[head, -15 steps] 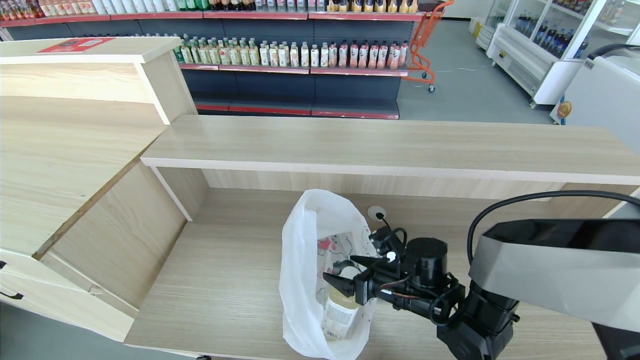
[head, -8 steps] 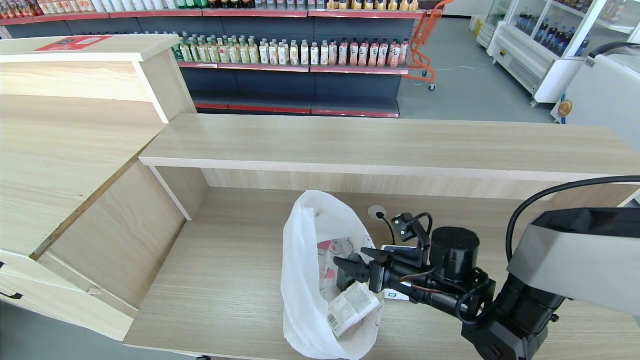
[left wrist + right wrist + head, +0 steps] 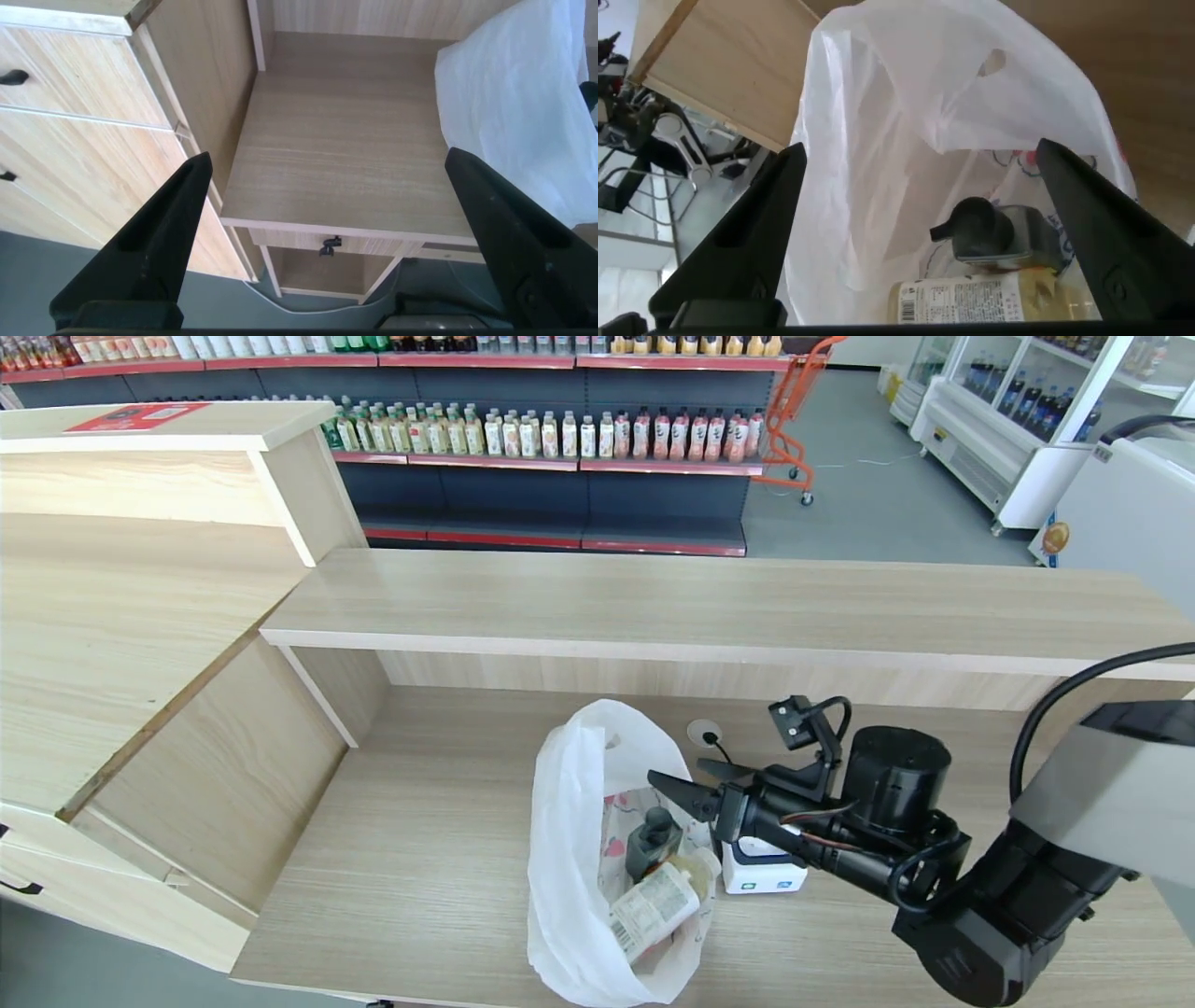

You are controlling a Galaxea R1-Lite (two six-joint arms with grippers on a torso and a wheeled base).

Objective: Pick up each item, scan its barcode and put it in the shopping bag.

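Inside the shopping bag [image 3: 565,859], a labelled bottle [image 3: 653,910] lies on its side against a dark-capped container [image 3: 651,835]; we judge both already bagged. Just right of the bag's mouth hangs the right tool [image 3: 677,770], fingers spread and empty. Loose film stands near those tips, so we fear a snag could drag the bag or fold its mouth closed. The bag sits close to the front edge of the bench [image 3: 420,859], where a tug might spill it. A white scanner [image 3: 761,875] stands just right of the bag. Left of the bag, the left tool [image 3: 322,243] is spread, holding nothing.
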